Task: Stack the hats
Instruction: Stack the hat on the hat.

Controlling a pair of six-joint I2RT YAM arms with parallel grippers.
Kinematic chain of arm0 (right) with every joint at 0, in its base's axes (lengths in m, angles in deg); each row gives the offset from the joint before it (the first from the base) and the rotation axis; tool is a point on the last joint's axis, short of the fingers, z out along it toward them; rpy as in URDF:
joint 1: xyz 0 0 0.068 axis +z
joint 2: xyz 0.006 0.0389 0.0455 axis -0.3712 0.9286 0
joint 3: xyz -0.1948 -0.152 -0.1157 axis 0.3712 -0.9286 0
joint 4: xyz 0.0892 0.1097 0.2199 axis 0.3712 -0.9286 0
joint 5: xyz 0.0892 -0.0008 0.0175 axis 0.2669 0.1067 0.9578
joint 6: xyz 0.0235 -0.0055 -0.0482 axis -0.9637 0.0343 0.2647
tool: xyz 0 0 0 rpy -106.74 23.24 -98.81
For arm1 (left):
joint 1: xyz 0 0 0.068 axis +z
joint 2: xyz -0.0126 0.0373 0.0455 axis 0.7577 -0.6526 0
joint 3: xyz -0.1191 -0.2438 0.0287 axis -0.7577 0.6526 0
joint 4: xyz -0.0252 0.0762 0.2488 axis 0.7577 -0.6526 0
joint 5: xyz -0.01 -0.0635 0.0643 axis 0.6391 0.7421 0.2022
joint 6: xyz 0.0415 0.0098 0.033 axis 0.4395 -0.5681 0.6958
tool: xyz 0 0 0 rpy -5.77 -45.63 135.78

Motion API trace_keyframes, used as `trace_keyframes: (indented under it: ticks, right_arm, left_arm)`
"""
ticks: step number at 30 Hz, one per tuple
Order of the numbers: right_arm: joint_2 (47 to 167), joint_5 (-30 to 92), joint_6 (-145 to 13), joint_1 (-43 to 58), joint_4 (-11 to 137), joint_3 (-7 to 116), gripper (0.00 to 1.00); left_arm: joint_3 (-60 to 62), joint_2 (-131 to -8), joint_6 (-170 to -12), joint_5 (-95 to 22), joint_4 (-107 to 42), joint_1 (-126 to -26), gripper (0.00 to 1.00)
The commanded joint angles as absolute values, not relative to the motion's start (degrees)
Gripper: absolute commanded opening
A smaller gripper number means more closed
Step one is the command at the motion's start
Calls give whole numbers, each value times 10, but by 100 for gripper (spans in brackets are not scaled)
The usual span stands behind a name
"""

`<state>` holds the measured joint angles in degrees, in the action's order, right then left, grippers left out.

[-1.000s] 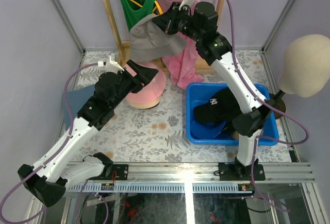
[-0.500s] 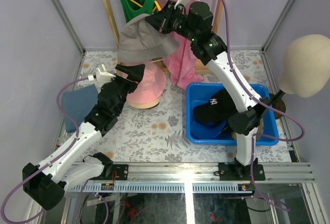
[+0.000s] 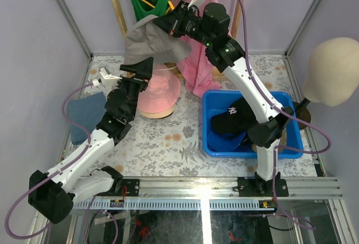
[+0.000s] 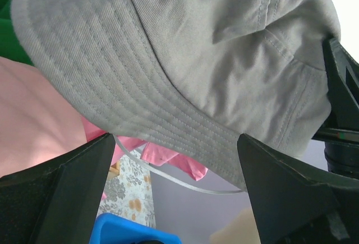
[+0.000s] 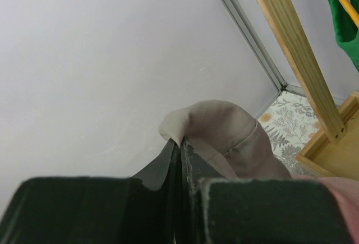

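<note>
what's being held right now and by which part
The right gripper pinches a fabric fold of the grey bucket hat; whether brim or crown cannot be told. The left gripper is open under the hat, holding nothing.
</note>
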<state>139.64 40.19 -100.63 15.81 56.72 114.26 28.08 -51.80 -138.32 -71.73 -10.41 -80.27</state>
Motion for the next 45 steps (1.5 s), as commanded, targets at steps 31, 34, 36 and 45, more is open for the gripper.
trace_keyframes:
  ticks: [31,34,36,45]
  right_arm:
    - [1349,410,-1075,172,663,1112,0]
    - [1340,411,-1075,173,675,1094,0]
    - [1337,413,-1074,173,679,1086,0]
    - [1333,411,-1029,171,679,1067,0]
  left_arm:
    - [302,-530,-1554,-539,57,-663,91]
    - [301,-529,-1557,-530,62,-661,90]
    - [299,-529,-1557,-527,66,-661,87]
    - [286,-565,-1553,-487,125,-633,38]
